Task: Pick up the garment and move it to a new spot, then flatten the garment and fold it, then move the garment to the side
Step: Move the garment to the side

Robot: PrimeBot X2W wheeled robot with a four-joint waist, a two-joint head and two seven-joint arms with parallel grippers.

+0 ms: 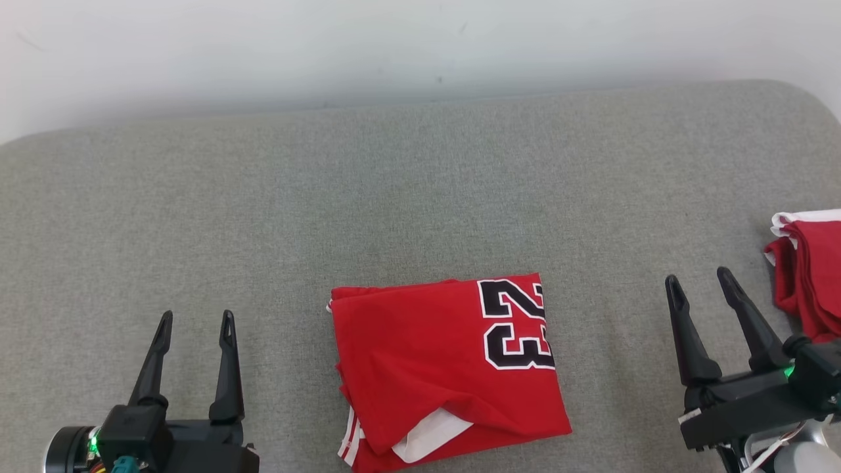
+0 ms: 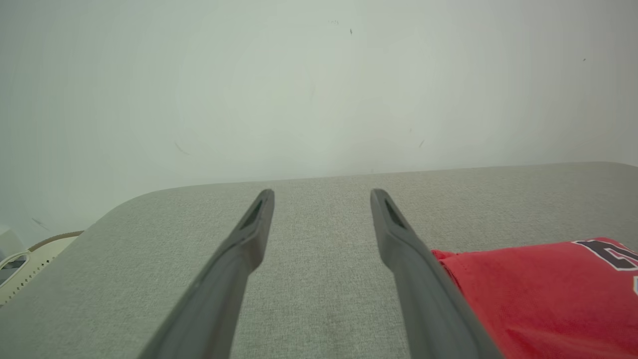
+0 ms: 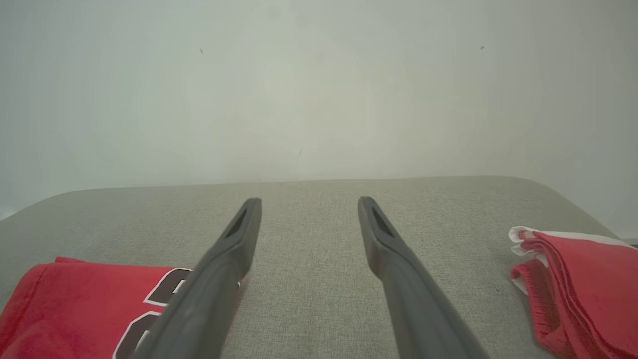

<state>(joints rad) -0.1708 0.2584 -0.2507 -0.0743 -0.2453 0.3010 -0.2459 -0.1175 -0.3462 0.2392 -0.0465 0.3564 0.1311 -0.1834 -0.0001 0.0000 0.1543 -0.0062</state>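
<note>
A red garment [image 1: 447,371] with a black "23" and white trim lies folded into a rough rectangle near the front middle of the grey padded surface. It also shows at the lower right of the left wrist view as the garment [image 2: 543,294], and at the lower left of the right wrist view as the garment [image 3: 84,304]. My left gripper [image 1: 195,326] stands open to its left, apart from it, with nothing between its fingers. My right gripper [image 1: 699,281] stands open to the garment's right, also holding nothing.
Folded red and white cloth [image 1: 809,276] lies at the right edge of the grey padded surface [image 1: 328,197], close to my right gripper; it also shows as the cloth [image 3: 578,289]. A pale wall rises behind the surface's rounded far edge.
</note>
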